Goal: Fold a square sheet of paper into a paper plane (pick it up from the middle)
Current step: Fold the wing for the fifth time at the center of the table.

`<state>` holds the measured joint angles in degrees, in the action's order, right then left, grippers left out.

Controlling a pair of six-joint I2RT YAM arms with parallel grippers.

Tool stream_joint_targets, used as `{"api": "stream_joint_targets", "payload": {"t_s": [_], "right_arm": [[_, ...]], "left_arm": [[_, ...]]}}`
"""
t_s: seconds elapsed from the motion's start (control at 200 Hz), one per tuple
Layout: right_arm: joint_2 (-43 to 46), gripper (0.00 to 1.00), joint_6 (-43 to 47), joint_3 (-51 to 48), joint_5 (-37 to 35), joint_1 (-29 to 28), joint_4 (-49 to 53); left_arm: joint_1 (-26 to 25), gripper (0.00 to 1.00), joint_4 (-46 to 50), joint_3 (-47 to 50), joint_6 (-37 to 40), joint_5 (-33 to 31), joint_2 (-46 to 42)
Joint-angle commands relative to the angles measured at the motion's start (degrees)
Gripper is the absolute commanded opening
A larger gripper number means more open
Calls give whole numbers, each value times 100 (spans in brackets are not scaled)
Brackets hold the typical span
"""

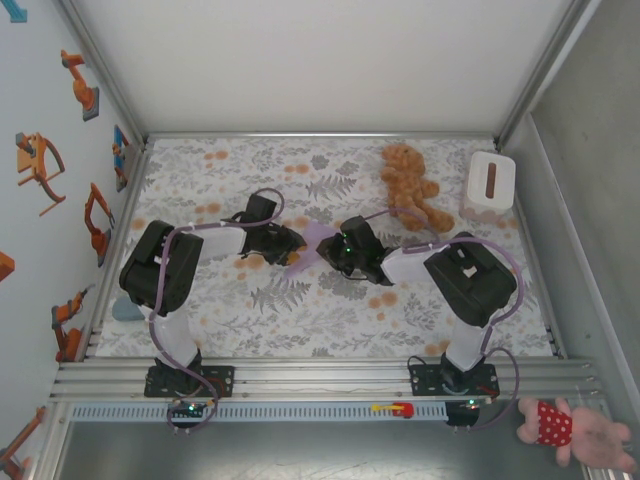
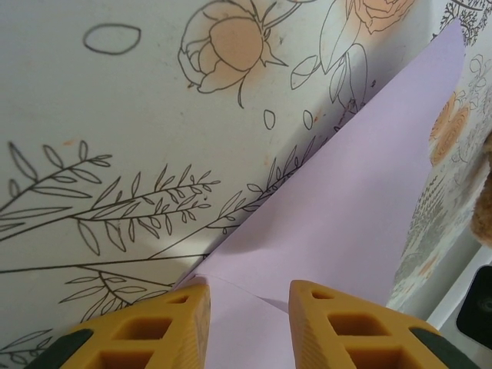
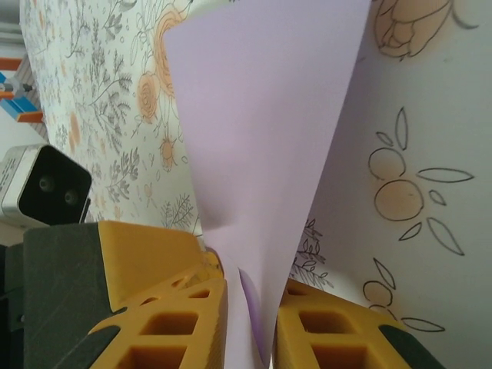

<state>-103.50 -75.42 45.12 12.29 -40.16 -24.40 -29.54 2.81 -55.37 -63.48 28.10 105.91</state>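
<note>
Top external view: the left arm (image 1: 160, 268) and the right arm (image 1: 470, 280) reach in toward each other over the middle of the flowered table (image 1: 300, 330). The lavender paper (image 1: 312, 243) sits between their tips. A brown teddy (image 1: 410, 185) lies toward the far right of the table, with a white box (image 1: 488, 185) just beside it near the right wall. Both are well apart from the paper.

Left wrist view: the left jaws stand apart with a plain gap between the yellow pads. The paper (image 2: 361, 207) runs through that gap and spreads away to the upper right as a long tapering shape. One straight edge slants across the floral print, and a faint crease shows close to the jaws. Neither pad appears to press on it.

Right wrist view: the right jaws are narrow, and the paper (image 3: 261, 115) is pinched between them, doubled over at the grip. From there it fans out and away from the jaws, raised off the table rather than lying flat on it — one side edge straight, the other bowed slightly.
</note>
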Motion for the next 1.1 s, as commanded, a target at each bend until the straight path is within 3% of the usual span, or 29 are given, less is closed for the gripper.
{"api": "stream_joint_targets", "payload": {"t_s": [0.0, 0.235, 0.426, 0.646, 0.886, 1.097], "right_arm": [[-65, 19, -172, -56, -168, 61, -89], [-31, 7, -197, -50, -166, 96, -84], [161, 0, -168, -87, -260, 96, -48], [457, 0, -250, -153, -172, 201, -27], [643, 0, -341, -159, 33, 308, 226], [860, 0, -382, -214, 109, 405, 509]], "left_arm": [[5, 34, 490, 59, 186, -175, -89], [1, 36, 477, -22, 384, -146, -228], [-72, 38, 606, -33, 1138, -453, -699], [-350, 54, 1263, 62, 2384, -1320, -1414], [-938, 68, 1380, 238, 3464, -2238, -1844], [-1435, 70, 1240, 203, 4103, -2639, -1652]]}}
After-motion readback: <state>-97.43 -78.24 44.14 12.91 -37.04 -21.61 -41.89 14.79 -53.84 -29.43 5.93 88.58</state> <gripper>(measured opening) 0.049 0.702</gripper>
